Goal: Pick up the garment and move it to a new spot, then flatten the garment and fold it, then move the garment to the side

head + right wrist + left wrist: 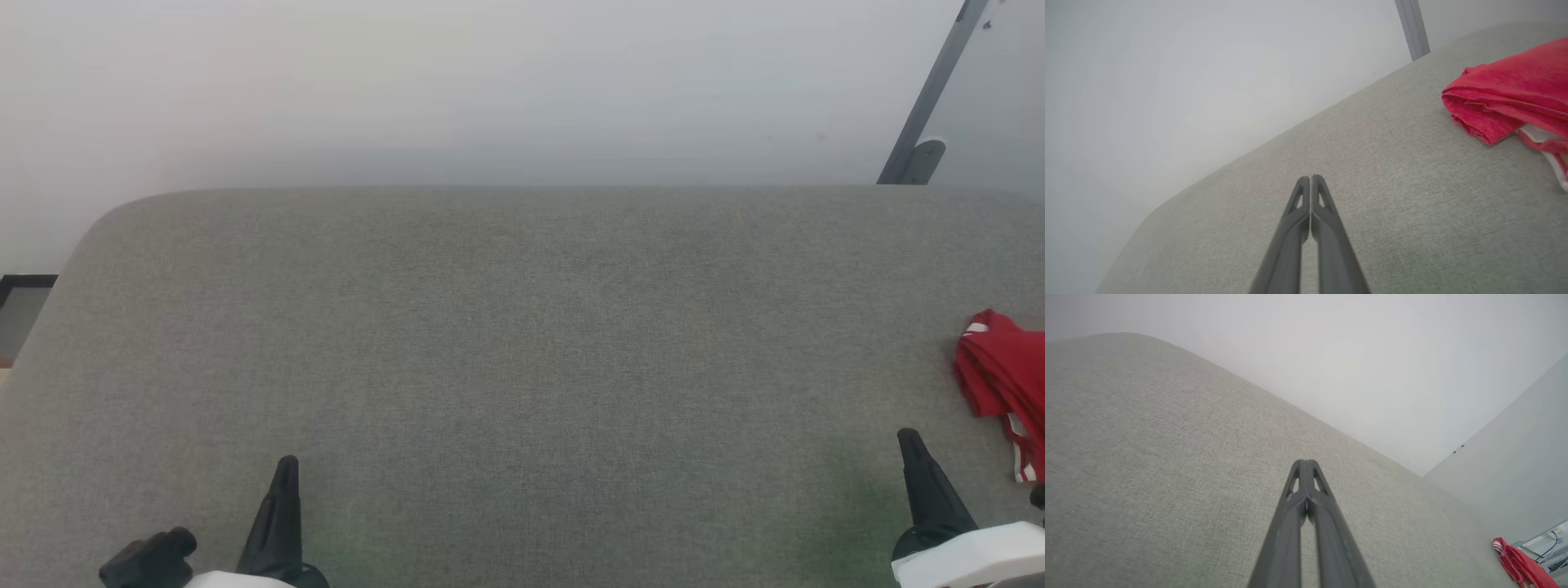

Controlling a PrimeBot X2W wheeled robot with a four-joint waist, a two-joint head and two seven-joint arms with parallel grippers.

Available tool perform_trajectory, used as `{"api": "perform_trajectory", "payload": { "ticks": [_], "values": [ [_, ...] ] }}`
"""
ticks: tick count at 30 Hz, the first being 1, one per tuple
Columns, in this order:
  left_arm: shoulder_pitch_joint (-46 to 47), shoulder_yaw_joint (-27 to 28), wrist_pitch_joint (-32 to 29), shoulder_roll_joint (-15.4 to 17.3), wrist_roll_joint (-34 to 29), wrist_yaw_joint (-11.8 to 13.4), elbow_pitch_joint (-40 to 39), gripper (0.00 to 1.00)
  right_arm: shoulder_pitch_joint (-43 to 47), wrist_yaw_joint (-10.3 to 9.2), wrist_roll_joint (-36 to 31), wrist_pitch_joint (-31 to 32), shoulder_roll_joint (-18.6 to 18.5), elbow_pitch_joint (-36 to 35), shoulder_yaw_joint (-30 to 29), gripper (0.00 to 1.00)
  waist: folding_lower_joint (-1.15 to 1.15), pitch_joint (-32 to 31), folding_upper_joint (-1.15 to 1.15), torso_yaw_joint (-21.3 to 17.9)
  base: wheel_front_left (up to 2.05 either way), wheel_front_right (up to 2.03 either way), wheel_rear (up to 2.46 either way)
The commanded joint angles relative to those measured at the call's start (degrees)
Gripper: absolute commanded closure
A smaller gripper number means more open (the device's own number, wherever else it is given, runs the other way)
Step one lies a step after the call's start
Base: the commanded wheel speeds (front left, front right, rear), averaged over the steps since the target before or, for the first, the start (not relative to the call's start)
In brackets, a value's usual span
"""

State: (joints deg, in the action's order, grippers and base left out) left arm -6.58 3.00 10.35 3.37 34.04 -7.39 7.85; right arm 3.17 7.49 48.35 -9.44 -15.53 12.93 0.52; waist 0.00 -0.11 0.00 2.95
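Grey woven cloth [522, 327] covers the whole work surface. Its far left corner is rounded, and a pale wall [490, 82] stands behind it.

Garment [1000, 371]: red, loosely folded in layers on the cloth at the right edge of the head view and partly cut off by the frame. White-and-red striped trim shows at its near end and a white patch at its far end. It is folded so that nothing on it can be read. The right wrist view shows stacked red folds with white trim poking out beneath, at the right.

Right gripper [908, 437]: lower right of the head view, pointing up the cloth. The garment lies to its right and a little beyond, near but apart. In the right wrist view the two dark fingers [1327, 212] are pressed flat together along their length, with nothing between them.

Left gripper [286, 469]: lower left of the head view, well apart from the garment. In the left wrist view its tips meet and nothing is caught in them. The garment sits small in that view's lower right corner.

Neither gripper touches the cloth.

Slanted grey metal bar [931, 90]: upper right, with a rounded foot at the cloth's far edge.

Pale equipment with dark cables [1549, 539]: beyond the cloth's edge, behind the garment, in the left wrist view.
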Motion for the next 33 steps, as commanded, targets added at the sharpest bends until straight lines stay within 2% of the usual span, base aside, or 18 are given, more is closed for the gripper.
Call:
{"api": "perform_trajectory", "payload": {
  "ticks": [1,33],
  "values": [
    [1.7,0.0,-0.5,0.5,2.5,0.0,-0.3,1.00,-1.5,0.00,1.8,0.6,0.0,-0.7,-0.6,1.00,0.00,0.0,0.00,0.0,0.00,0.00,0.00],
    [6.5,0.5,-6.5,0.9,26.7,-0.1,2.2,1.00,-5.1,0.00,19.6,7.0,5.2,0.0,-3.3,1.00,0.00,0.1,0.00,-0.9,0.00,0.00,0.00]
  ]
}}
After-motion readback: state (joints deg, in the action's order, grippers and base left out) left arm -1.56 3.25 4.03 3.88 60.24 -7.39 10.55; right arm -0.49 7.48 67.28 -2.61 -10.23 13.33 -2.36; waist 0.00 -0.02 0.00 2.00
